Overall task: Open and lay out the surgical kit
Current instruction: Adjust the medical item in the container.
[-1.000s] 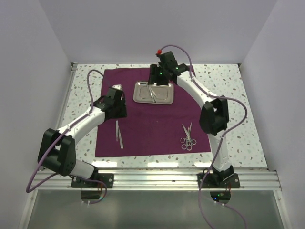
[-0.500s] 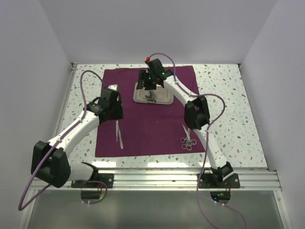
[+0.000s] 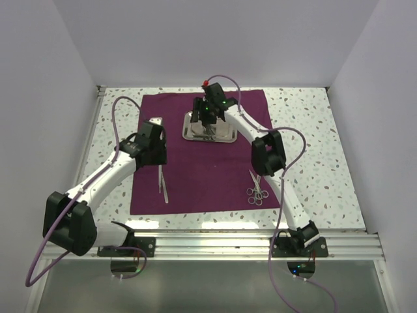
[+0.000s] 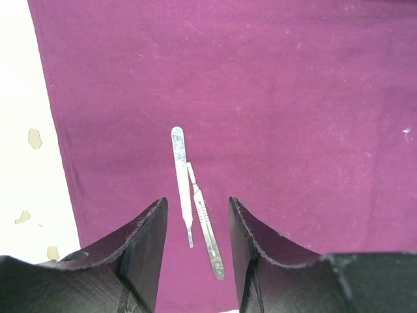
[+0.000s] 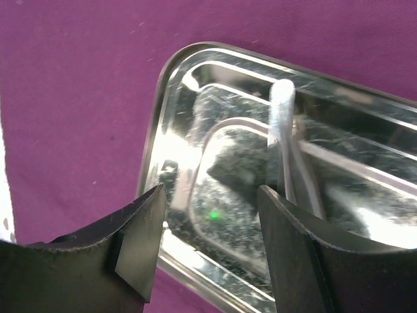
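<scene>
item 1: cloth wrap (image 3: 208,166). maroon, spread flat over the middle of the counter (image 3: 313,130). judged soft and limp, likely to bunch if anything is dragged across it.

item 2: steel tray (image 3: 228,135). shiny and rectangular with a raised rim, at the far centre of the cloth. judged light, rigid and slick, apt to slide on the fabric if nudged. best taken by the rim.

item 3: tray instruments (image 5: 281,130). slim silver pieces lying together inside the tray; their kind cannot be told. judged light, stiff and slippery on polished steel. pinch across the narrow handle, about mid-length.

item 4: two slim tools (image 4: 182,176). on the near left of the cloth, side by side, touching or nearly so. they lie flat on the fabric, so there is little to get under. grip one across its width, away from the thin tip, which is probably sharp.

item 5: scissors (image 3: 256,189). ring-handled, on the near right of the cloth, seemingly two pairs close together. the rings offer the thickest hold.

item 6: left hand (image 4: 197,212). fingers apart, empty, above the two slim tools, which show in the gap.

item 7: right hand (image 5: 210,195). fingers apart, nothing clamped, low over the tray, with the instruments close by one finger.
</scene>
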`<state>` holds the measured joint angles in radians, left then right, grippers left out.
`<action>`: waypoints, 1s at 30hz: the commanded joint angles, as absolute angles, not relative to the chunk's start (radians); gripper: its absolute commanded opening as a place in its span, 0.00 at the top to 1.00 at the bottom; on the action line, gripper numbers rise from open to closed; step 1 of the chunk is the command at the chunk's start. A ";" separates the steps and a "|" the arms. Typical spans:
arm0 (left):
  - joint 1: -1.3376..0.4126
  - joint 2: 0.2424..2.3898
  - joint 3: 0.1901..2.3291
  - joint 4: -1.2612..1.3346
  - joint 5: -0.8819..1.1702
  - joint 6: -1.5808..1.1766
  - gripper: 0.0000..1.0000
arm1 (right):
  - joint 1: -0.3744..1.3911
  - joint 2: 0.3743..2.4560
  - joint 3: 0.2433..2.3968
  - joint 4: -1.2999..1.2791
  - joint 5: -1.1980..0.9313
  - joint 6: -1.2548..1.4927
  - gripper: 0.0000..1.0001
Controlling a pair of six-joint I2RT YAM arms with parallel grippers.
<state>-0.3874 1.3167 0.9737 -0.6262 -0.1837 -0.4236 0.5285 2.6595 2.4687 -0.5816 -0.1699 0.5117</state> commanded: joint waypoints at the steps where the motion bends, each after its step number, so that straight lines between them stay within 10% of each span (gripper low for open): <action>1: -0.385 1.328 0.996 -0.630 -0.198 -0.387 0.54 | 0.486 2.611 2.462 -0.568 -0.123 0.496 0.37; 30: -0.359 1.425 1.025 -0.592 -0.172 -0.353 0.57 | 0.426 2.252 2.132 -0.545 -0.187 0.442 0.40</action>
<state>-0.3656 1.4185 0.9855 -0.6224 -0.1860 -0.3733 0.4297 2.3917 2.1818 -0.5648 -0.1753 0.4850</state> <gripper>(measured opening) 0.430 0.604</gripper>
